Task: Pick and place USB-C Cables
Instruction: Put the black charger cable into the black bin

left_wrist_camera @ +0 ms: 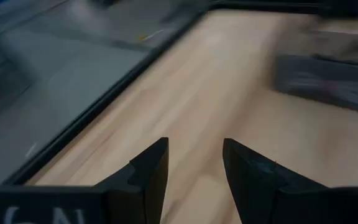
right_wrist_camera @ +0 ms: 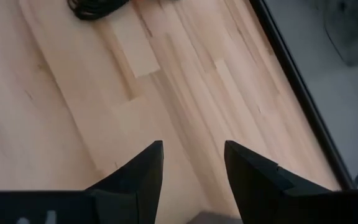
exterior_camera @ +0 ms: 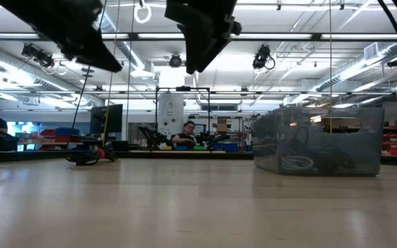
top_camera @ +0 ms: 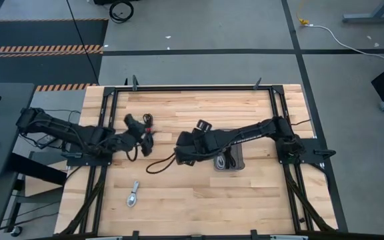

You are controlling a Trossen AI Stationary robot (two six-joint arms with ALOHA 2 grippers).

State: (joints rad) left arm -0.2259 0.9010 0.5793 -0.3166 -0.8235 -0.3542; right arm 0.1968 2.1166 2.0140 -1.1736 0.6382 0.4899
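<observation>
Both sets of jaws stand apart and hold nothing: I have the left gripper (left_wrist_camera: 194, 171) above the table's (top_camera: 259, 200) left-middle and the right gripper (right_wrist_camera: 192, 171) near the centre. I see a red-tied black cable (top_camera: 149, 121) beyond the left gripper and a white cable (top_camera: 134, 195) alone toward the near edge. More coils sit inside the grey tray (exterior_camera: 319, 141) under the right arm.

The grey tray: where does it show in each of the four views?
High view: grey tray right of centre, partly under the right arm.
Low view: at right, see-through walls, cables inside.
Left wrist view: blurred grey box at upper right, probably the tray.
Right wrist view: a dark grey corner at the bottom edge, between the fingers.
Shared landmark: the wooden table.
</observation>
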